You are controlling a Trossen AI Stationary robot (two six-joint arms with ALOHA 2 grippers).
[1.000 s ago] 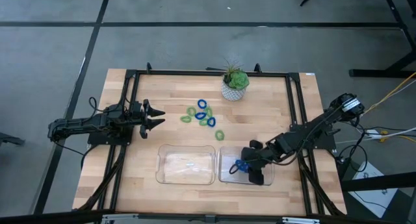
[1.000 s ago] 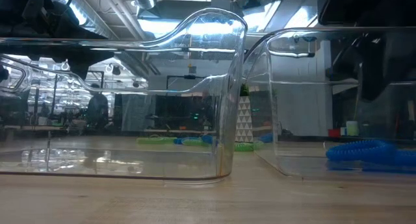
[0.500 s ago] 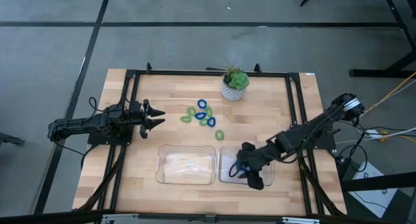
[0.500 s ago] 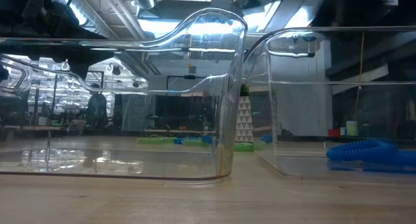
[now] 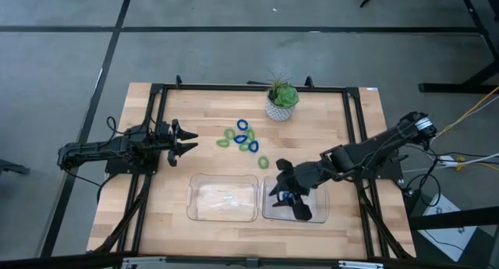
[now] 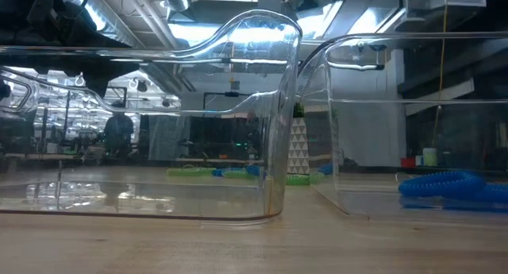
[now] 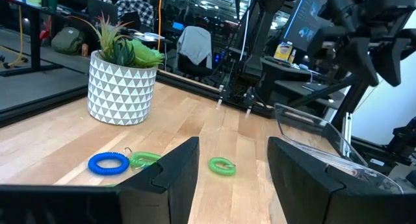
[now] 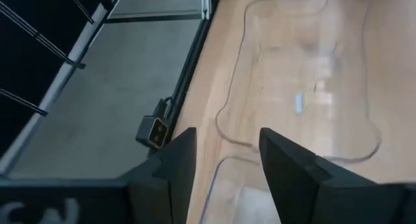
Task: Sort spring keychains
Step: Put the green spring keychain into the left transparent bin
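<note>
Two bright blue coiled plastic spring keychains lie in the right clear plastic tray (image 5: 269, 210), under the right gripper (image 5: 284, 195) with its fingers open and empty. The remaining blue and light green coils (image 5: 243, 138) sit clustered on the wooden bench (image 5: 210, 113), well beyond the idle left gripper (image 5: 185, 139), fingers also open. They look light, springy and apt to skid, so pinching across one side of a ring seems safest.

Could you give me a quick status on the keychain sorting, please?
Right gripper open, empty, over right clear tray. Two blue keychains in that tray. Left gripper open, waiting beside keychain pile. Left tray holds no keychain.
</note>
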